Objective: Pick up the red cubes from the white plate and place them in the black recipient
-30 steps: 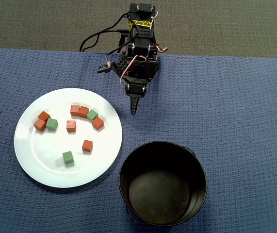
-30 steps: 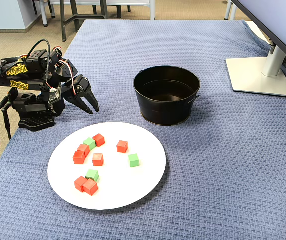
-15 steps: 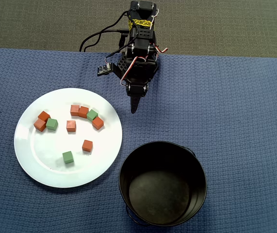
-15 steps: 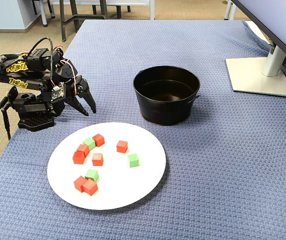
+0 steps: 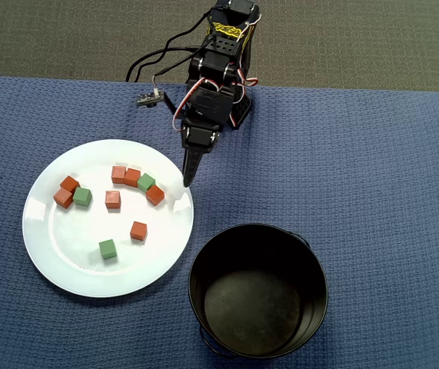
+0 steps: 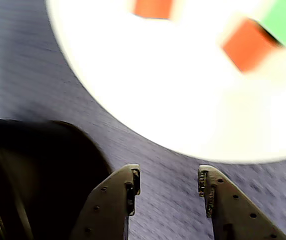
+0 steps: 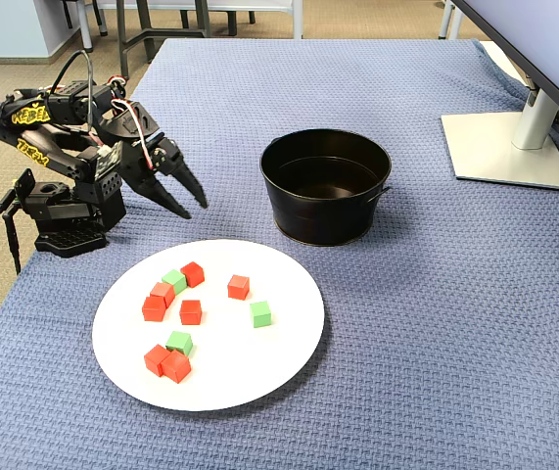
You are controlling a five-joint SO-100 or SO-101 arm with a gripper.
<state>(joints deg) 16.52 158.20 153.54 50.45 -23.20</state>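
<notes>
A: Reading the overhead view from left to right, what occupies the blue woven cloth?

B: At left lies the large round glossy white plate, carrying seven small matte red cubes and three green cubes. All sit in the plate's far and middle parts; its near rim is bare. The two-finger black gripper points down over the plate's far right rim. The round black metal pot stands near right, empty, just beside the plate without touching it.

A: How do the jaws stand?

B: In the wrist view the gripper is parted, with cloth showing between its fingers and nothing held.

A: Where is open room?

B: The whole right quarter of the cloth is free; in the fixed view a grey monitor stand occupies only the far right corner.

A: Any writing?

B: Yellow lettering marks the black arm, too small to read.
</notes>
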